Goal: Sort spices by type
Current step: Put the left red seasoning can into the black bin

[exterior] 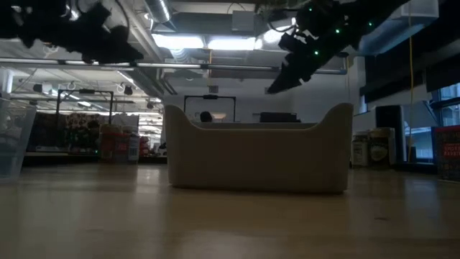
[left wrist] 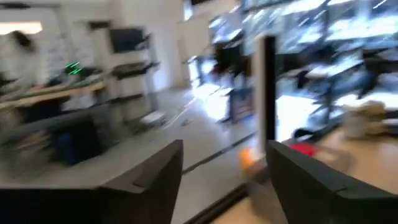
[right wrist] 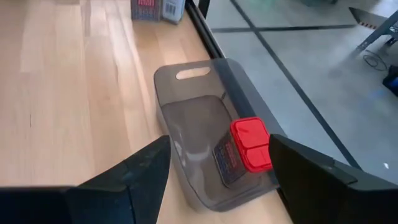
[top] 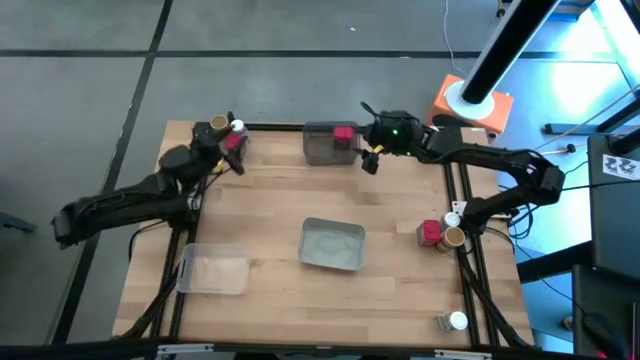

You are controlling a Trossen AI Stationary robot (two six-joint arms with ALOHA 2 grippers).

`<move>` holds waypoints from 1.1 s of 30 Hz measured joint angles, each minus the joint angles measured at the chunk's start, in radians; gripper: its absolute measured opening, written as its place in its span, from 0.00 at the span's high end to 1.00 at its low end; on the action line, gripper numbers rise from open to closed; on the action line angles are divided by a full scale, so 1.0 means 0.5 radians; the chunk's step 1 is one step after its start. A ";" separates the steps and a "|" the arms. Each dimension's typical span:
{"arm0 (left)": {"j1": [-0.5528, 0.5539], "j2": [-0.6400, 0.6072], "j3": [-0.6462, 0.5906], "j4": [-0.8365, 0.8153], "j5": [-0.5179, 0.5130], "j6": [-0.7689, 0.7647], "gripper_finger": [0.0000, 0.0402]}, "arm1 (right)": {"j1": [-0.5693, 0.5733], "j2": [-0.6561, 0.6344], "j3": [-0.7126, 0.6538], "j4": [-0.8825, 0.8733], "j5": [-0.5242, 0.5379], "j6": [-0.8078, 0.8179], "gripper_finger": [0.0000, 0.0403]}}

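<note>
Red-lidded and blocky, one spice jar [right wrist: 244, 152] lies inside the dark smoky tray [right wrist: 205, 112] at the table's far edge. I have the right gripper [right wrist: 217, 180] hanging just above that tray, jaws parted and gripping nothing. Over at the far left corner, my left gripper [top: 233, 160] sits beside a small cluster: another red jar [top: 234, 141], a white-topped jar [top: 238, 127] and a tan-topped jar [top: 218, 124]. Its jaws stand apart and empty in the wrist view. More jars [top: 440, 234] wait by the right edge, and one white-topped jar [top: 453, 321] near the right front corner. A grey tray [top: 332, 245] and a clear tray [top: 214, 269] rest mid-table.
</note>
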 joint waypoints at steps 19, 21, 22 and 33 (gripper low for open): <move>0.258 0.596 0.597 -1.203 -0.111 -0.580 0.40 | -0.001 -0.002 -0.142 0.222 0.006 0.097 0.33; 0.258 0.598 0.597 -1.202 -0.111 -0.573 0.40 | 0.000 -0.002 -0.142 0.221 0.006 0.076 0.33; 0.258 0.598 0.597 -1.200 -0.111 -0.573 0.40 | 0.000 0.000 -0.142 0.222 0.007 0.071 0.33; 0.460 0.635 0.597 -1.171 0.093 -0.630 0.29 | 0.000 0.003 -0.142 0.227 0.008 0.048 0.33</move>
